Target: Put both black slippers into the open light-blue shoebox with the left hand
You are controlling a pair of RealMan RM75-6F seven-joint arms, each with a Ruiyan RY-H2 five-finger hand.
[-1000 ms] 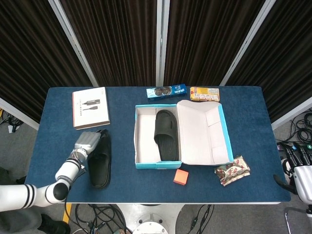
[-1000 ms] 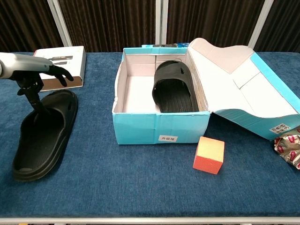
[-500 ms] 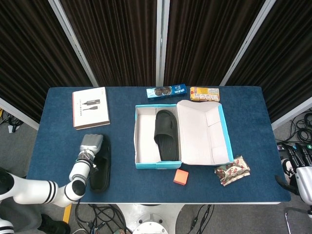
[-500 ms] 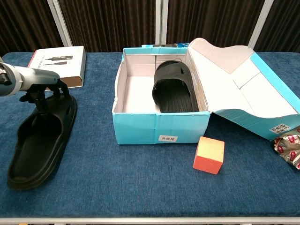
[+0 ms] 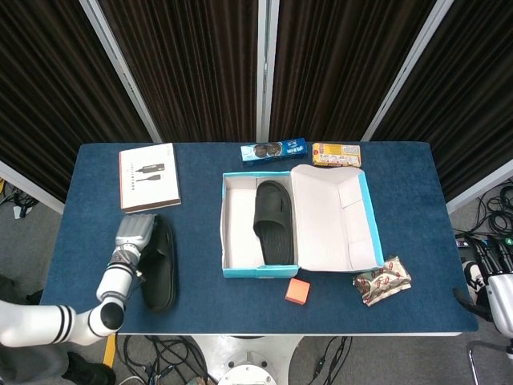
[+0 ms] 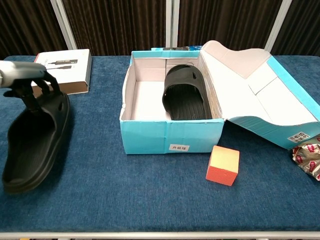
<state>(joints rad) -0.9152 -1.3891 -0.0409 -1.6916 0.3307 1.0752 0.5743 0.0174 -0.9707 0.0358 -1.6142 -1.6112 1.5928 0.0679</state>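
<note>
One black slipper lies inside the open light-blue shoebox, on its right side against the lid hinge. The other black slipper is at the table's left front. My left hand grips its strap end from above, and the slipper looks tilted with that end raised. Off the table at the right edge of the head view is my right hand; its fingers are too small to read.
A white booklet lies behind the left hand. An orange block sits in front of the box, a crumpled wrapper at its right. Two snack packs lie behind the box.
The left hand has closed on the slipper's strap end and carried it left, away from the box. The slipper in the box has not moved.
</note>
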